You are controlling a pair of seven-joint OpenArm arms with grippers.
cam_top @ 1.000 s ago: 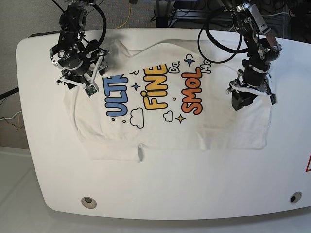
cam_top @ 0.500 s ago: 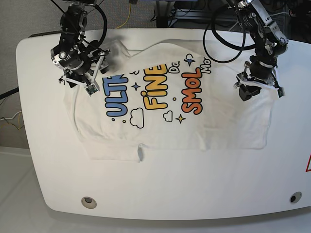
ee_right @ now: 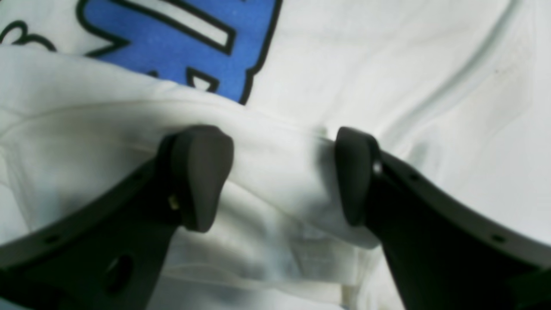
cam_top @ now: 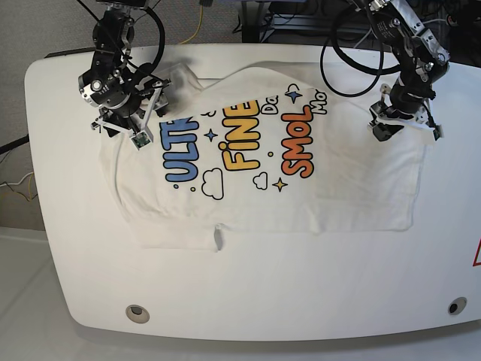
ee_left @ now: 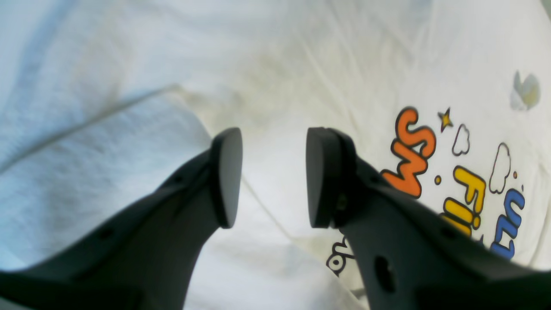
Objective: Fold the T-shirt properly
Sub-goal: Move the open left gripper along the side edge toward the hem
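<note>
The white T-shirt (cam_top: 263,188) lies print-up on the table, partly folded, with the blue, yellow and orange letters across its middle. My left gripper (ee_left: 269,176) is open and hangs just above the shirt's right part (ee_left: 301,64), beside a fold edge, with nothing between its pads. In the base view the left gripper (cam_top: 385,129) sits at the shirt's upper right. My right gripper (ee_right: 280,172) is open and straddles a raised fold of white cloth (ee_right: 267,142) next to the blue letters. From the base camera the right gripper (cam_top: 124,129) is at the shirt's upper left corner.
The white table (cam_top: 248,293) has a rounded front edge with a round hole (cam_top: 137,313) at the front left and another hole (cam_top: 455,306) at the front right. Black cables (cam_top: 342,60) loop behind both arms at the back edge.
My left arm has risen off the shirt's right side and moved back and to the right, to its upper right edge. The right arm has hardly shifted.
</note>
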